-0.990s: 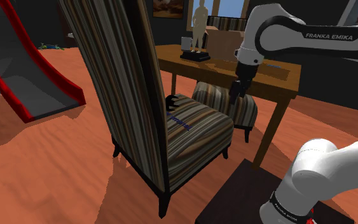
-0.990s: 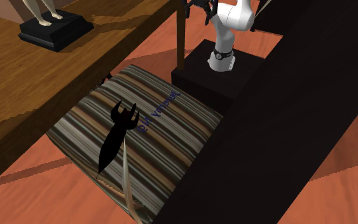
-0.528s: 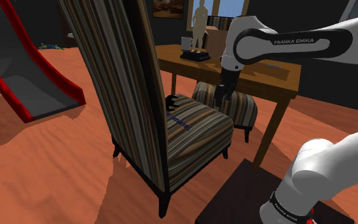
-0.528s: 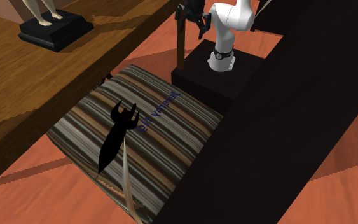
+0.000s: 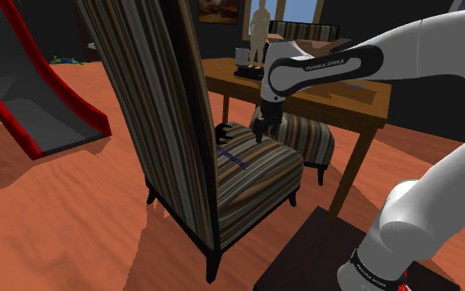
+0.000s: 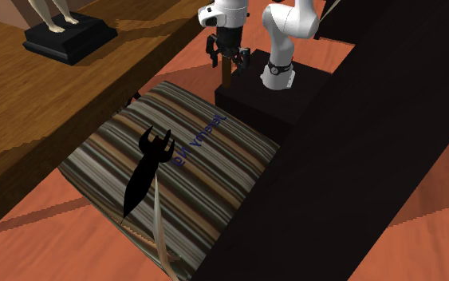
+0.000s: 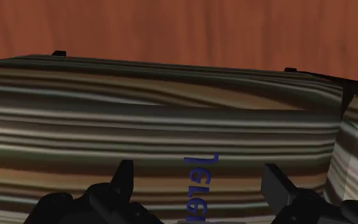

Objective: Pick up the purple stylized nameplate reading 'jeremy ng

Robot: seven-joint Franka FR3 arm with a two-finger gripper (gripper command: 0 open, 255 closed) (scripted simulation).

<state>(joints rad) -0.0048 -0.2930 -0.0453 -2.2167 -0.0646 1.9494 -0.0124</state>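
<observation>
The purple nameplate [image 5: 234, 156] lies flat on the striped chair seat [image 5: 255, 178], its letters running across the cushion [image 6: 199, 139]. My black gripper [image 5: 258, 132] hangs open a little above the seat's table-side edge, and it is apart from the nameplate. In the second exterior view the gripper [image 6: 226, 53] sits beyond the seat's far edge, near the stand. In the wrist view the nameplate [image 7: 199, 186] shows between the two spread fingertips [image 7: 124, 177], below the gripper [image 7: 199, 184]. Nothing is held.
A black forked object [image 6: 145, 171] lies on the seat beside the nameplate. The tall striped chair back [image 5: 144, 91] rises close by. A wooden table [image 5: 342, 103], a striped stool [image 5: 303, 137], a figurine on a black base [image 6: 64, 36] and a red slide [image 5: 32, 99] surround the chair.
The arm has swung toward the shoulder view's left and come down, carrying the open gripper from beside the table to just over the chair seat. The nameplate has not moved.
</observation>
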